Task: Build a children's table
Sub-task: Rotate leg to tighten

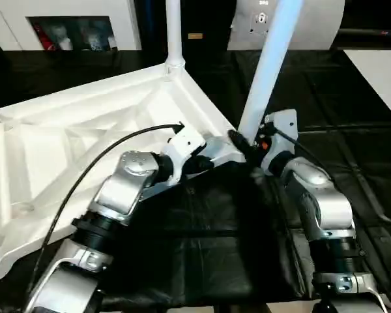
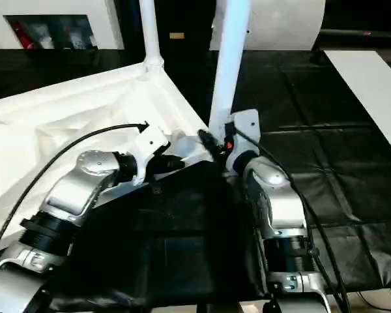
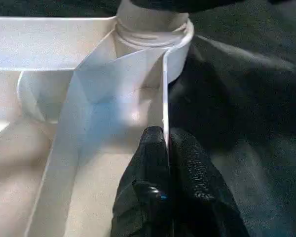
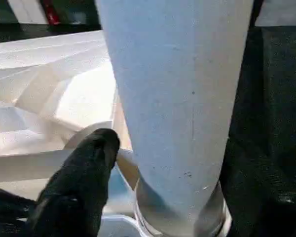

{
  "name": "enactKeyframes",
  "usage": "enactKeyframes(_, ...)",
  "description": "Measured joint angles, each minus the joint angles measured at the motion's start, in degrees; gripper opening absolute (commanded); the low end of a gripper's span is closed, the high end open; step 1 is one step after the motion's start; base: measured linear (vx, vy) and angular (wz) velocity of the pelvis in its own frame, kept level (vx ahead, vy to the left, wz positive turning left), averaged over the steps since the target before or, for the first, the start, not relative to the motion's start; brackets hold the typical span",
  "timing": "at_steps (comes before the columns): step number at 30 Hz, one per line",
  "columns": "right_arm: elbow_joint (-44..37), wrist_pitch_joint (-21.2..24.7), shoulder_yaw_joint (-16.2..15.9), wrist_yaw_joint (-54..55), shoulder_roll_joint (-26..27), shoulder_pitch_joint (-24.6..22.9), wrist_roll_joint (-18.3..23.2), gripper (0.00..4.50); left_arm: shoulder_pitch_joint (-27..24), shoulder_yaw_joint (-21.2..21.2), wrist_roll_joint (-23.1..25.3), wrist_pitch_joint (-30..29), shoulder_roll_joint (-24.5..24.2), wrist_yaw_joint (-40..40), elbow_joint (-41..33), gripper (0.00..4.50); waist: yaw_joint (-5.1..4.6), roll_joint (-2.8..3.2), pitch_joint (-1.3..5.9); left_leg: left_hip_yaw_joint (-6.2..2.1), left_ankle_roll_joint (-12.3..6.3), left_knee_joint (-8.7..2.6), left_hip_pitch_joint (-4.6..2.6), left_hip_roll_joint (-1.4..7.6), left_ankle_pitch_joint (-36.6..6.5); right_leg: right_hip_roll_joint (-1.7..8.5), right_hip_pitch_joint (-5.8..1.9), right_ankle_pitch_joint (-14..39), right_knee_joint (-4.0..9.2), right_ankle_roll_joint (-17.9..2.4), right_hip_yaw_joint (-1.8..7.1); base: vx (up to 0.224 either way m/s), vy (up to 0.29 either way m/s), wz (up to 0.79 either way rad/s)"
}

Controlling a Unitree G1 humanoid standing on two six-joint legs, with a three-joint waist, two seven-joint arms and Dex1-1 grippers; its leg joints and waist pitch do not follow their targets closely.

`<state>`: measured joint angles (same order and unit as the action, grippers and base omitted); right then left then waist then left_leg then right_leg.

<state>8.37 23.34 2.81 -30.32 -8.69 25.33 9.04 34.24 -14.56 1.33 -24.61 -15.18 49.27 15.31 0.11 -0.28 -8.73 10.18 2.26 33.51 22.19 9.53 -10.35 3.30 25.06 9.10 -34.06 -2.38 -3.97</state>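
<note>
Two silver forearms are reaching forward over the black-covered counter (image 1: pixel 202 254), which is lying bare and dark between them nearest the robot. Just beyond that bare patch the children's table is lying upside down, its square top (image 1: pixel 65 150) showing the ribbed underside and its near corner pointing toward the arms. The left gripper (image 3: pixel 166 148) is pinching the thin upright rim of the top close to that corner, its two black fingers (image 3: pixel 148 173) pressing shut on either side of the wall. The right gripper (image 4: pixel 138 168) is sitting at the foot of the near leg (image 1: pixel 267 72), where the tube is entering its round corner socket (image 4: pixel 180 224); one black finger (image 4: pixel 84 182) is lying just beside the tube without clearly touching it, the other is hidden at the edge, so the fingers are standing wide around the leg rather than clamping it. This leg is leaning away to the right as it rises. Farther back a second leg (image 1: pixel 173 32) is standing upright in the far corner socket. To the right of the top the black cover is stretching away open, with a white panel (image 1: pixel 384 72) lying at its far right edge.
</note>
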Motion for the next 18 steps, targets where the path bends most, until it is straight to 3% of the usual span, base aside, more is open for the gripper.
enactKeyframes(2, 0.21, -1.72, -0.48, -6.31, -2.89, -1.1, 2.13, 3.64, -0.48, -0.11, -0.71, 2.12, -2.14, 3.13, -0.14, 0.0, -0.01, 0.0, -0.05, 0.0, 0.0, -0.02, 0.06, 0.01, 0.0, -0.01, 0.05, 0.01, 0.0, 0.01, -0.01, 0.0, 0.0, 0.0)
enactKeyframes(4, 0.7, -2.64, -0.91, -10.37, -4.88, -1.11, 2.68, 3.98, -0.69, -0.17, -1.14, 3.43, -3.57, 5.24, -0.12, 0.0, 0.1, -0.07, -0.1, 0.0, -0.01, 0.01, 0.09, 0.03, 0.01, -0.02, 0.08, 0.0, -0.02, 0.01, -0.03, 0.0, 0.0, 0.0)
enactKeyframes(8, 1.15, -5.38, -3.01, -20.38, -10.8, -1.24, 3.46, 4.19, -1.19, -0.99, -2.24, 7.33, -8.07, 11.51, -0.13, 0.0, 0.18, -0.23, -0.21, 0.0, -0.02, 0.03, 0.09, 0.03, 0.0, -0.02, 0.06, 0.0, -0.01, 0.0, -0.02, 0.0, 0.0, 0.0)
enactKeyframes(18, 2.09, -7.68, -7.44, -42.26, -19.32, -1.16, 7.71, 4.03, -2.59, -3.35, -5.44, 12.79, -13.8, 25.24, -0.8, 0.0, 2.1, -0.43, -0.32, 0.0, -0.05, 0.18, 0.08, 0.02, -0.02, 0.02, -0.06, -0.02, -0.03, -0.03, -0.01, 0.0, 0.0, 0.0)
